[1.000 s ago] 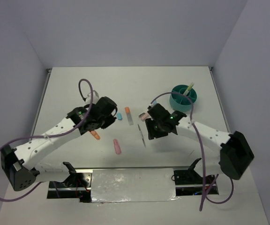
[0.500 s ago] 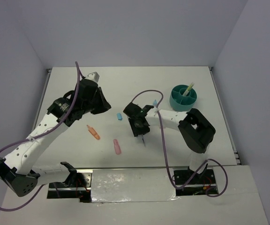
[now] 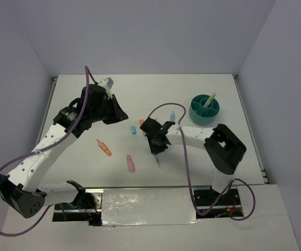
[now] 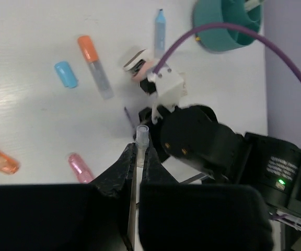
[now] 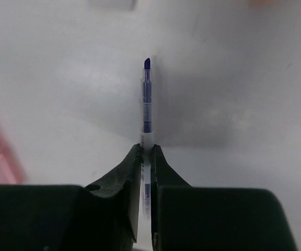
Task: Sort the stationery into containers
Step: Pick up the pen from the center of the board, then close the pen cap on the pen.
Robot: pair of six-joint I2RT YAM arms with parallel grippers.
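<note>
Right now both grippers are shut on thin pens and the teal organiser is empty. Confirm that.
Not quite. The teal organiser is not empty: a yellow pen leans in it, as the top external view shows. The rest holds: the left gripper is shut on a thin clear pen, and the right gripper is shut on a thin dark-tipped pen.

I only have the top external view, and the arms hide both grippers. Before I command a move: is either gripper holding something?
Observer: Yes. The right wrist view shows the right gripper shut on a thin blue-tipped pen, with the tip pointing away from the gripper.
Operator: And the left one?
Observer: The left wrist view shows the left gripper shut on a thin clear pen, whose clear end sticks out past the fingertips.
</note>
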